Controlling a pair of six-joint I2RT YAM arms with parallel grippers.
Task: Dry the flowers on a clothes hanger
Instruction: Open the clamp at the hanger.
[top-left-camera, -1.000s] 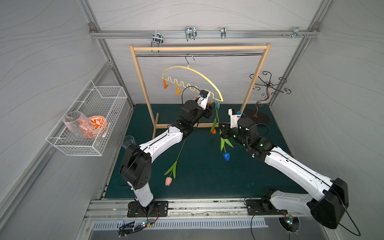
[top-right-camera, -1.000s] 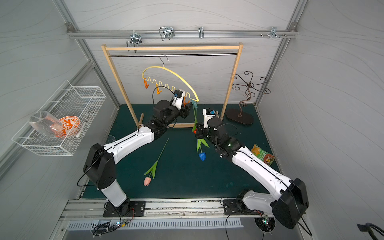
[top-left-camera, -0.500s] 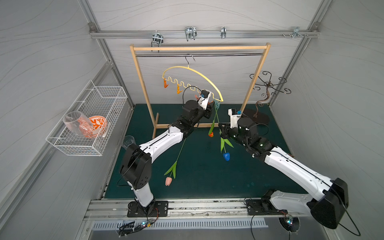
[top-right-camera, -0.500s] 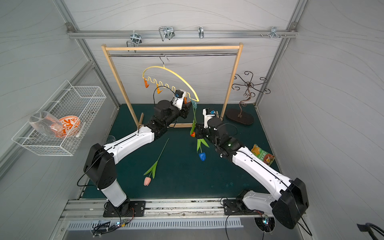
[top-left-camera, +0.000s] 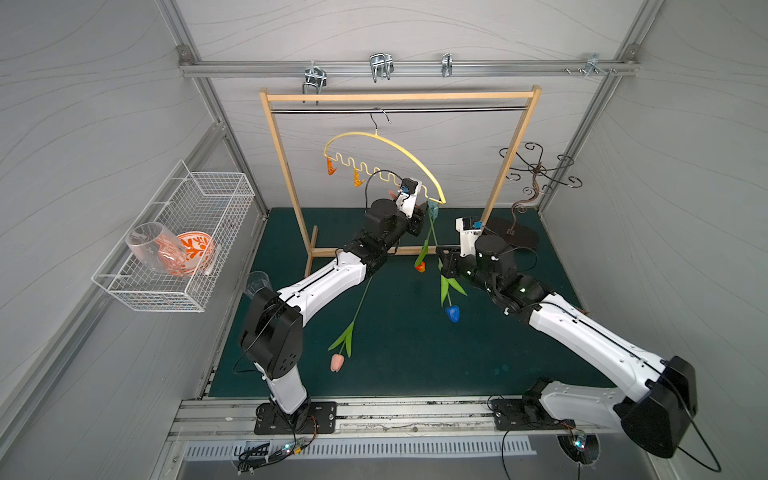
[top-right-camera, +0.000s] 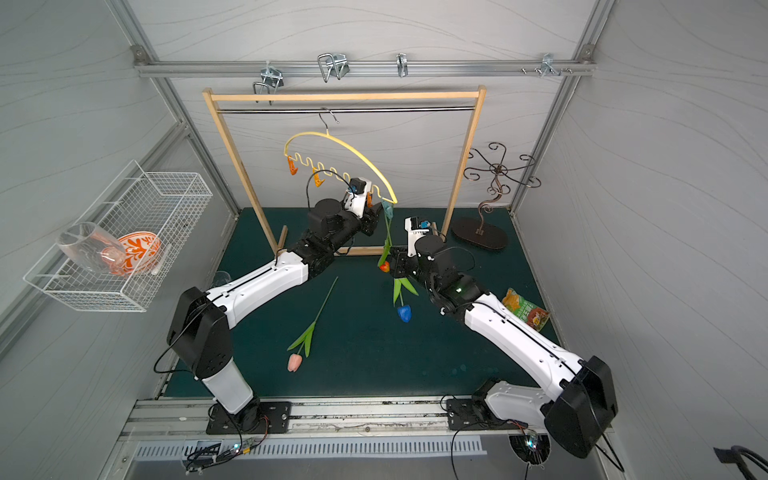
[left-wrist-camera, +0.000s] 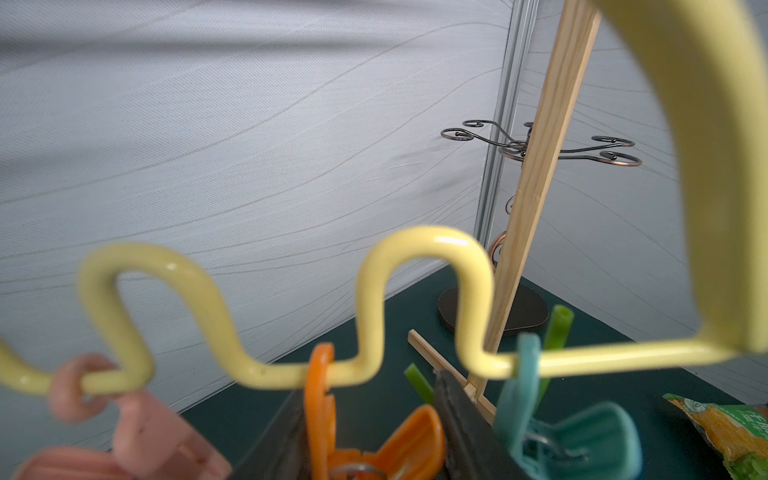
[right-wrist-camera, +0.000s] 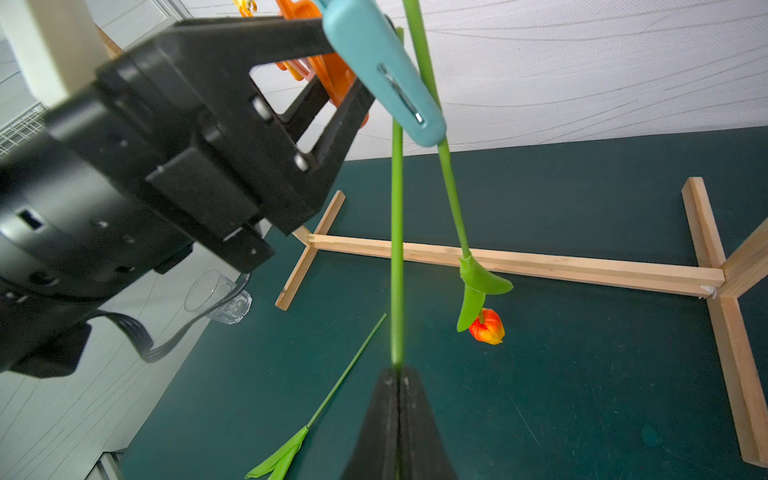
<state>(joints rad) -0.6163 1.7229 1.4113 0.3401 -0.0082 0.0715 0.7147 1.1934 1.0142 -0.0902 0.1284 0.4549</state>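
Gripped blue stem (right-wrist-camera: 397, 249) tight in right tool (right-wrist-camera: 398, 372); pinched orange pin (left-wrist-camera: 320, 399) with half-closed left tool (right-wrist-camera: 345, 58). Seemingly needed stem fed into pin next.

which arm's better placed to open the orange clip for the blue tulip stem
Left. The left gripper flanks the orange clothespin on the hanger; the right gripper is shut on the blue tulip's stem.

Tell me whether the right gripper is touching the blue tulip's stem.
Touching. The right wrist view shows the blue tulip's stem running up from between the shut jaws of the right gripper.
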